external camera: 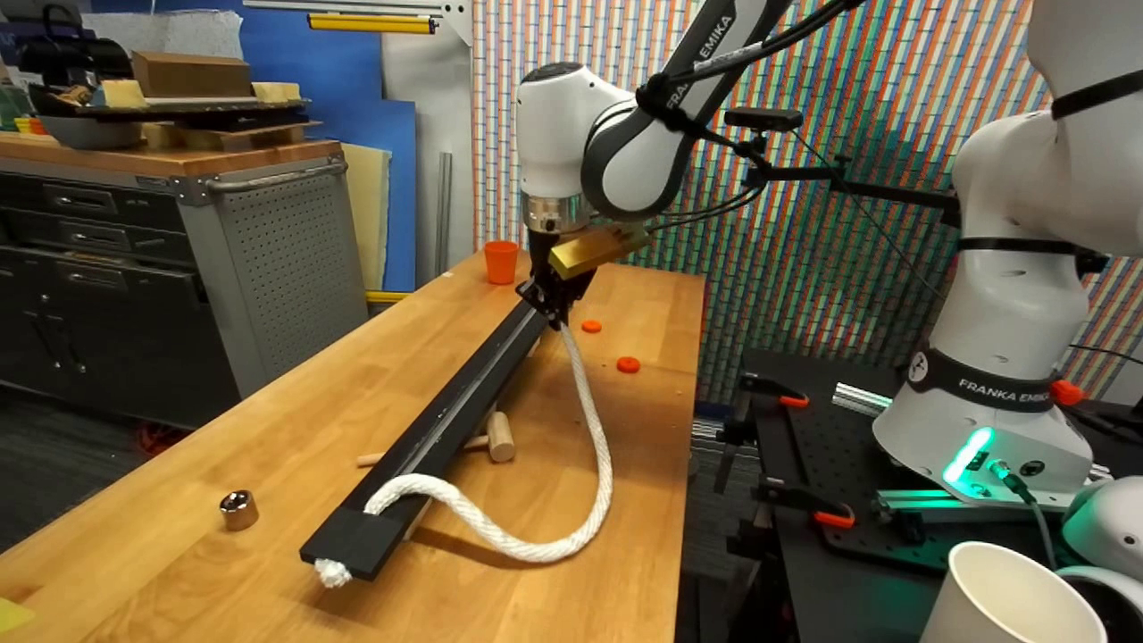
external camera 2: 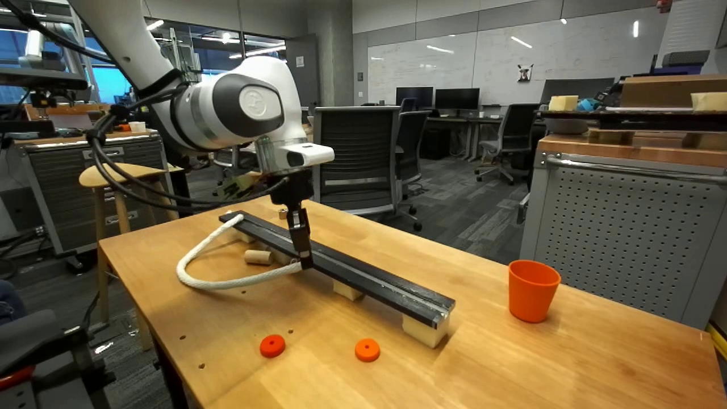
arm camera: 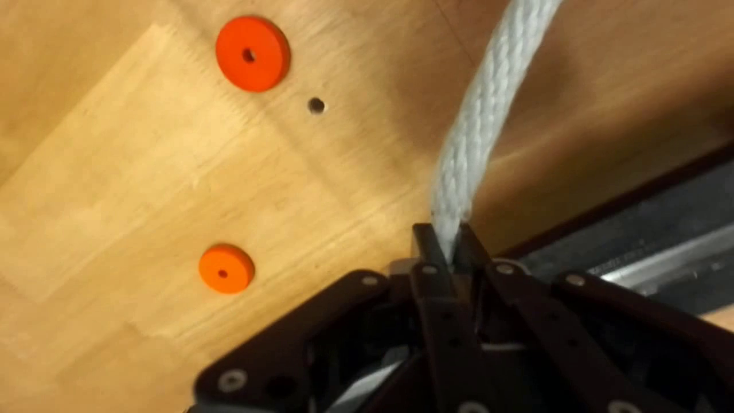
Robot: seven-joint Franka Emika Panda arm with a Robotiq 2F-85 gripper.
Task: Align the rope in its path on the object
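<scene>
The white rope (external camera: 536, 550) is fixed at one end of the black bar (external camera: 464, 393), where its frayed tip pokes out past a black cover. From there it leaves the groove and bends in a wide loop beside the bar; the loop also shows in an exterior view (external camera 2: 227, 283). My gripper (external camera: 558, 321) is shut on the rope near its free end, low beside the bar's long edge. In the wrist view the rope (arm camera: 487, 109) runs up from between the fingertips (arm camera: 445, 244), and the bar (arm camera: 676, 264) lies to the right. The groove's visible stretch holds no rope.
Pale blocks (external camera 2: 423, 329) hold the bar above the table. A wooden mallet (external camera: 500, 436) lies under it. Orange discs (external camera 2: 272, 345) (external camera 2: 367, 350) lie on the loop's side. An orange cup (external camera 2: 533, 289) stands past the bar's end, and a metal socket (external camera: 238, 510) on the opposite side.
</scene>
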